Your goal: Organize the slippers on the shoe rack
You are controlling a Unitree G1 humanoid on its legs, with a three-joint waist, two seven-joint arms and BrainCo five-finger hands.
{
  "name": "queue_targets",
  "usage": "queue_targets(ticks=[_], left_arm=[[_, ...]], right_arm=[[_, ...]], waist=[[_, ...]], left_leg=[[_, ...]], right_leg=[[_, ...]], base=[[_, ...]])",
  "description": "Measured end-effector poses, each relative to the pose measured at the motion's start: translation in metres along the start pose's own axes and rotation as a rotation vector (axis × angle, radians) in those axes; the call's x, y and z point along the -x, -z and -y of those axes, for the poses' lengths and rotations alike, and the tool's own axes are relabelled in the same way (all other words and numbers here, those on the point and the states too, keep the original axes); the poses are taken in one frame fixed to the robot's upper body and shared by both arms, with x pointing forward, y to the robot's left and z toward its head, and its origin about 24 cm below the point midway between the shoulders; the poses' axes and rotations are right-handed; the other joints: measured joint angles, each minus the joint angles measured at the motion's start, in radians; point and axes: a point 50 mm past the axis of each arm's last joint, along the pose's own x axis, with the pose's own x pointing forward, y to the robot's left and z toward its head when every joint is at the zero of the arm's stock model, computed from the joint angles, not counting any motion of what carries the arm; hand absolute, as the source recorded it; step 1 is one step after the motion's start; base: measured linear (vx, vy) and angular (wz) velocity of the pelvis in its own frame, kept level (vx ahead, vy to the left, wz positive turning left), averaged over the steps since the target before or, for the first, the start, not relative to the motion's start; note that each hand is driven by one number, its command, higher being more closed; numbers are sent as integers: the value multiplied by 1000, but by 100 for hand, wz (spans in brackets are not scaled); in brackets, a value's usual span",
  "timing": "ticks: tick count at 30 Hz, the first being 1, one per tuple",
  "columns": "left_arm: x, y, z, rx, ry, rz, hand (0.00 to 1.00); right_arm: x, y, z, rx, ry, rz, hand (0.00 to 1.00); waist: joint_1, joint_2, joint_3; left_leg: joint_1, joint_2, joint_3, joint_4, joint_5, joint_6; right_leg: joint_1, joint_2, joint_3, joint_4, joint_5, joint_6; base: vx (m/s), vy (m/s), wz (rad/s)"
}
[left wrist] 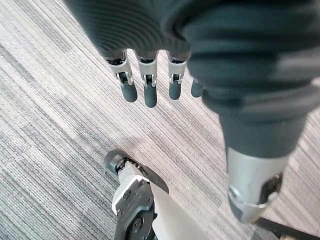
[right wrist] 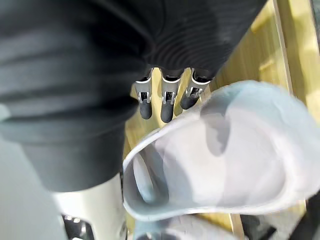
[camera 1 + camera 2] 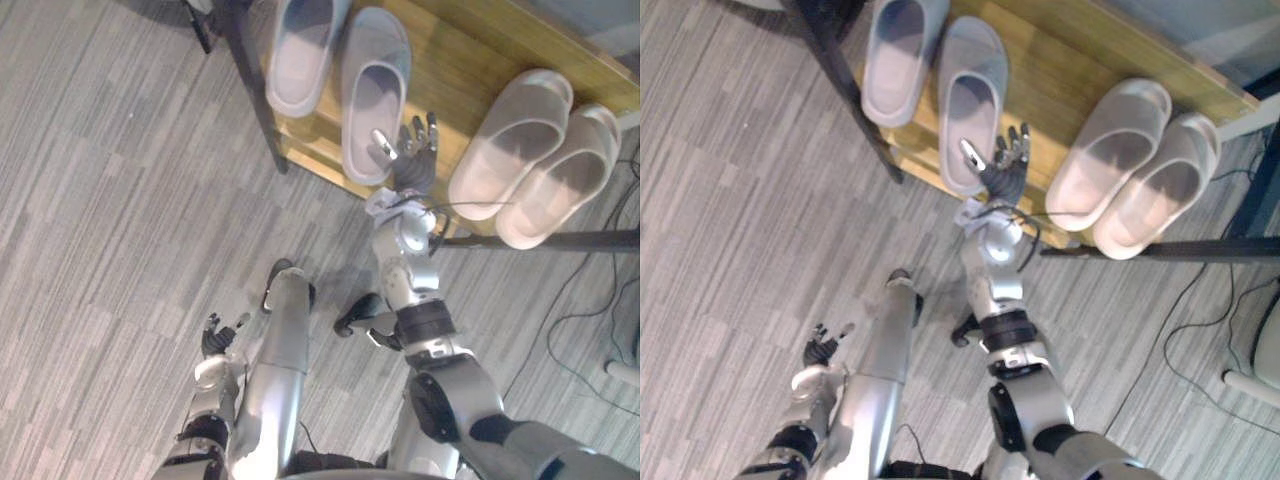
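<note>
Grey striped carpet (image 3: pixel 110 200) under wooden shoe rack (image 3: pixel 455 60); black frame leg (image 3: pixel 262 110) at rack's left front corner. Top shelf holds two pairs of slippers. Grey slippers (image 3: pixel 300 50) toward left edge; nearer grey slipper (image 3: pixel 373 90) has heel at front edge. Beige slippers (image 3: pixel 510 140) toward right edge, side by side, heels overhanging front edge. My right hand (image 3: pixel 413 160) at front edge between pairs, fingers straight and spread, gripping nothing; thumb by grey heel, contact unclear. My left hand (image 3: pixel 222 335) low over carpet, fingers loose, empty.
</note>
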Motion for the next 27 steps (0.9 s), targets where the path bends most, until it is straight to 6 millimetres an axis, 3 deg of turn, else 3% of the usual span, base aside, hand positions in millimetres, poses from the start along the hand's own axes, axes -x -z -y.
queue_targets(ticks=[14,22,27], left_arm=[[0,-2,8,8,13,5,0],[3,4,22,21,41,-20,0],[4,5,23,33,43,-25,0]], right_arm=[[-23,-18,-7,-79,82,23,0],[-32,-21,4,-10,112,15,0],[-35,-18,5,47,84,-24,0]], waist=[[33,21,-4],[52,83,-28],[50,89,-31]], left_leg=[[-22,-18,-20,0,5,-2],[-23,1,-12,0,10,-5],[1,18,0,0,12,-8]], right_leg=[[0,-23,-31,16,-18,-12],[0,-21,-37,22,-23,-18],[13,-8,-27,19,-18,-27]], base=[[-9,19,7],[-21,10,0],[-19,10,-9]])
